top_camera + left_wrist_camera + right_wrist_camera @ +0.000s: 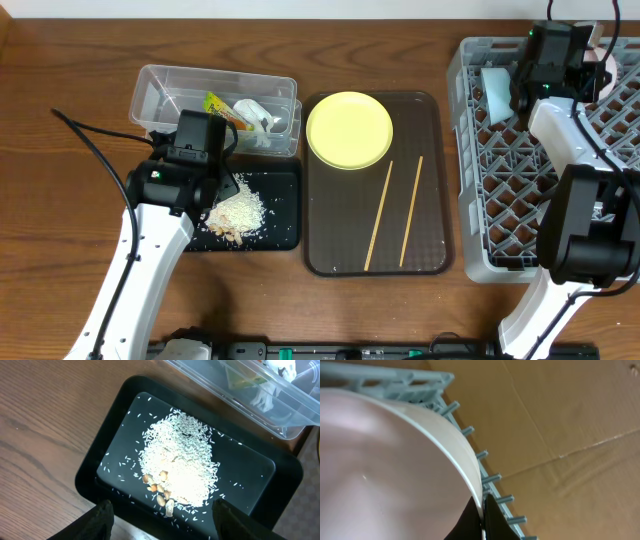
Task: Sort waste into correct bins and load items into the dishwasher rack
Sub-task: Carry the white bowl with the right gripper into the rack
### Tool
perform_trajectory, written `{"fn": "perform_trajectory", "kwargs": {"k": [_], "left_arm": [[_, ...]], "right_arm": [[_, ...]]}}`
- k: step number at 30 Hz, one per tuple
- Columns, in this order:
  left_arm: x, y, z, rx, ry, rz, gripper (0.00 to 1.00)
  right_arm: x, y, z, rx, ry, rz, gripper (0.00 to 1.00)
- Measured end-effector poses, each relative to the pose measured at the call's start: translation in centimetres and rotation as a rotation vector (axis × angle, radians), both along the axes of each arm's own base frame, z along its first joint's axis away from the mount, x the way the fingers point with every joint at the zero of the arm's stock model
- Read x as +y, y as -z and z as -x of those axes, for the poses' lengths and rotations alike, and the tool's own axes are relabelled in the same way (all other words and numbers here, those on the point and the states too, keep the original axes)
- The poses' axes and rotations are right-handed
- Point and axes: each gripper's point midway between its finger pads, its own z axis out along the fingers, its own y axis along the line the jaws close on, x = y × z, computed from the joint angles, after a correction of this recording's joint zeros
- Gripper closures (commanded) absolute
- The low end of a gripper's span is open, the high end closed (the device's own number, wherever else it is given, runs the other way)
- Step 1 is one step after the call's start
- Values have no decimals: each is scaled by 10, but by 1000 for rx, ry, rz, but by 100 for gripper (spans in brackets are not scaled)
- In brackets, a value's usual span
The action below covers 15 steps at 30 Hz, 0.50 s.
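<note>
Pictured: white shells and black joint housings on both machines. The left arm (135, 265) carries a thin black cable looping off its side; the right arm (562, 135) shows black wiring too. A small green light glows near each wrist.

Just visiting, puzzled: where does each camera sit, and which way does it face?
Overhead: above the table, facing down; both arms show.
Left wrist: on left gripper, facing down at black tray of rice; open fingers show.
Right wrist: on right gripper, facing along the white bowl its fingers pinch, rack behind.
Shared: overhead and left wrist both show that tray.
</note>
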Motion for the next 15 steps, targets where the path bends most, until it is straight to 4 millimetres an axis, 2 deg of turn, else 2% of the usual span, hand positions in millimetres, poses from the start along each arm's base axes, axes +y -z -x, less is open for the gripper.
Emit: {"fn": "perform_trajectory", "kwargs": {"k": [5, 10, 15], "left_arm": [[0, 0, 0, -1, 0, 0, 34], [0, 0, 0, -1, 0, 0, 34], [0, 0, 0, -1, 0, 1, 34]], "right_arm": [[13, 12, 6, 37, -4, -43, 95], [45, 36, 4, 68, -65, -135, 90], [69, 50, 8, 95, -95, -188, 87]]}}
